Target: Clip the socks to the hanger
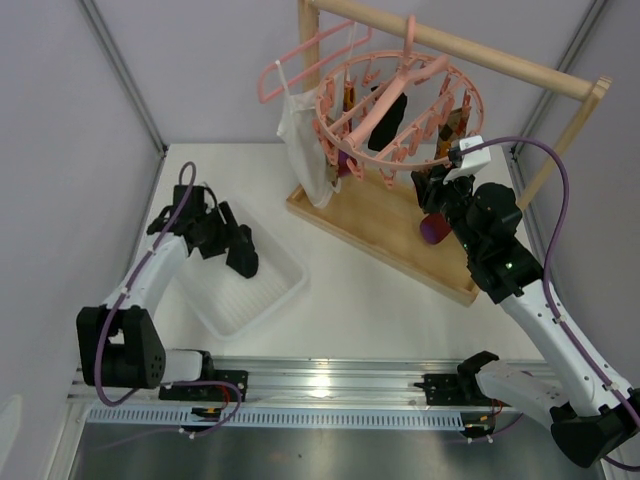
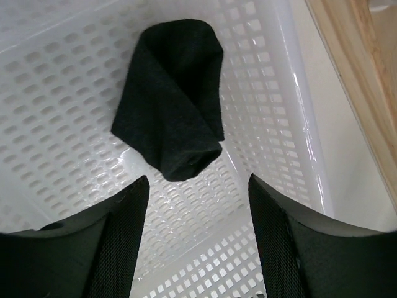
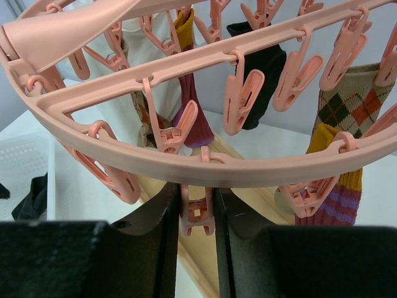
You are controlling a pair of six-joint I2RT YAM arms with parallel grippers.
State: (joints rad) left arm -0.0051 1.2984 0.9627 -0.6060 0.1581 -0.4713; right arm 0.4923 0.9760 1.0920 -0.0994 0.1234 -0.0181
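Observation:
A black sock (image 2: 170, 105) lies folded on the floor of the white basket (image 2: 56, 93). My left gripper (image 2: 198, 180) hovers just short of it, open, with nothing between its fingers. The round pink hanger (image 1: 400, 100) hangs from the wooden rail. It carries a black sock (image 3: 263, 68), a tan argyle sock (image 3: 353, 102), a maroon sock (image 3: 192, 105) and a striped sock (image 3: 332, 198). My right gripper (image 3: 198, 205) sits under the hanger's outer ring (image 3: 248, 171), shut on a dangling pink clip (image 3: 198, 214).
A white camisole (image 1: 300, 130) on a thin pink coat hanger (image 1: 300, 60) hangs left of the round hanger. The wooden stand's base (image 1: 390, 225) lies between the arms. The basket (image 1: 245, 300) stands at the left.

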